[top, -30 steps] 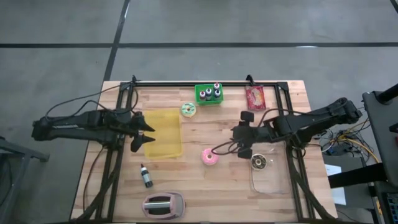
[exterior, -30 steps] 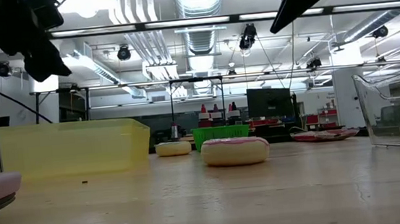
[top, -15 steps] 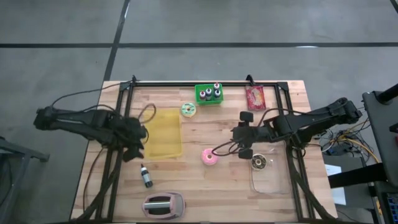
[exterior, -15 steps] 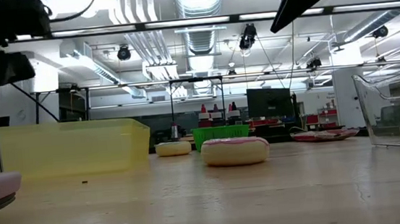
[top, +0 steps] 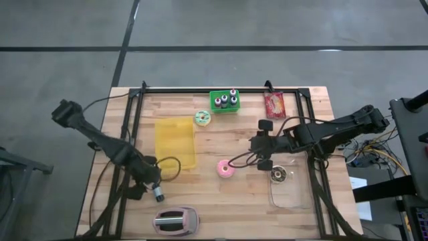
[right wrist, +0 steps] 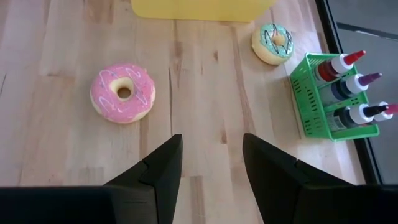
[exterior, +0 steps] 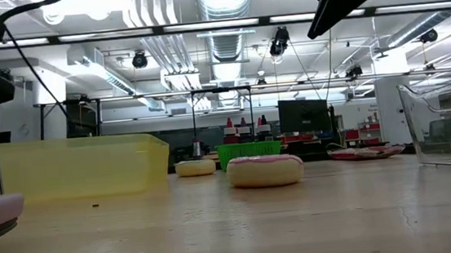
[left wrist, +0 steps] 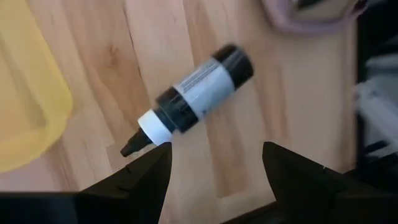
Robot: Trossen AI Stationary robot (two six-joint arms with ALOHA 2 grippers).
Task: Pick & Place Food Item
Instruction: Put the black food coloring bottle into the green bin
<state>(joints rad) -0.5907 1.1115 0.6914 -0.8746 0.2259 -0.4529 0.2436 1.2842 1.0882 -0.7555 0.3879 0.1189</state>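
The pink donut (top: pixel 226 169) lay flat on the surface (top: pixel 207 201) near its middle, untouched, with nothing gripping it. It showed in my right wrist view (right wrist: pixel 122 93) as a whole ring with sprinkles, well clear of my fingers. My right gripper (top: pixel 262 146) hung just beside it toward the right edge, above the surface, its fingers parted and empty. A second donut, the green one (top: pixel 202 118), sat toward the far edge next to the green basket (top: pixel 225 102) of bottles. A third, chocolate donut (top: pixel 278 175) already rested in the clear tray (top: pixel 291 198) near the right edge, touching nothing else.

My left gripper (top: pixel 151 185) was down near the front left corner, spread wide and empty, right over the small black bottle (left wrist: pixel 193 90), which lay on its side just beside the yellow bin (top: pixel 175 141). The toaster (top: pixel 176 220) stood at the front edge.

I judged the task only partly done: one donut seemed placed, if the tray was the goal, while the pink one had not been picked up. What remained was to lower my right gripper over it, close, lift and carry it across. Whether the bottle figured in the task, I could not tell.
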